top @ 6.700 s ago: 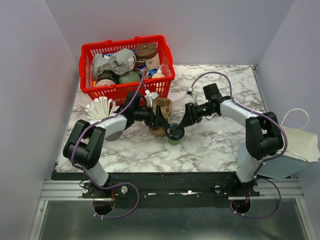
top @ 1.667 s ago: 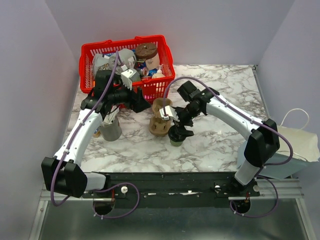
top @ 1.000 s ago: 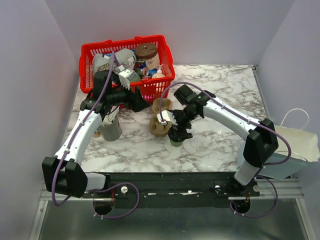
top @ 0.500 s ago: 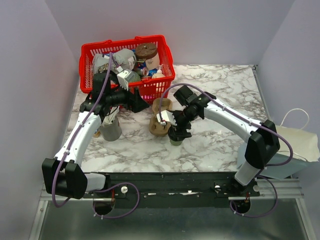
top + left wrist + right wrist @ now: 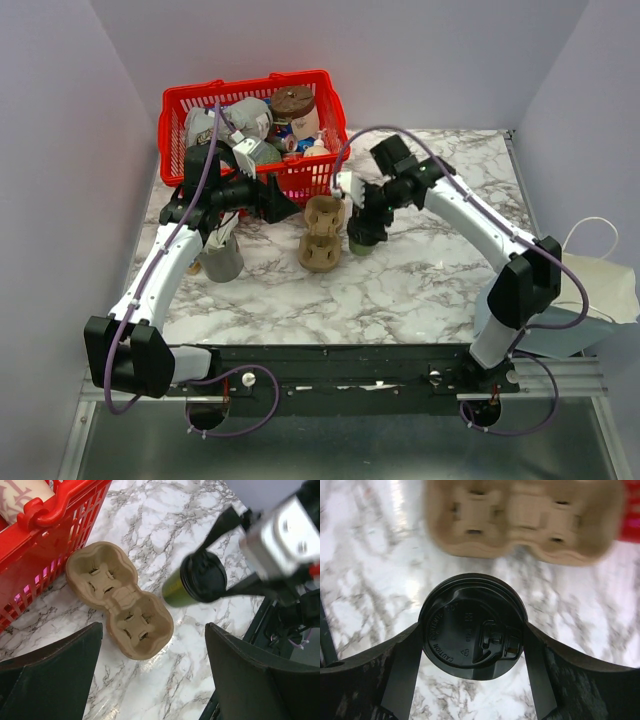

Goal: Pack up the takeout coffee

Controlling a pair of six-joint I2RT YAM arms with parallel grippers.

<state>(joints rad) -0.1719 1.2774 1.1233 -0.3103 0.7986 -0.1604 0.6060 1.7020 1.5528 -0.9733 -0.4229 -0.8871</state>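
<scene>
Right pincer [image 5: 362,228] now grips the small green black-lidded paper cup [image 5: 195,580], moved farther, right of the brown cardboard carrier [image 5: 320,235], ready for seating; left pincer [image 5: 154,626] gapes wide.

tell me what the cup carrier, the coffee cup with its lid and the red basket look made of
Cup carrier: probably moulded paper pulp; matte brown, soft rounded edges.
Lid: black plastic, slightly glossy; embossed lettering and a recycling mark.
Green cup: likely paper with a faint sheen; little of it shows.
Red basket: rigid plastic, glossy; moulded slotted walls.
</scene>
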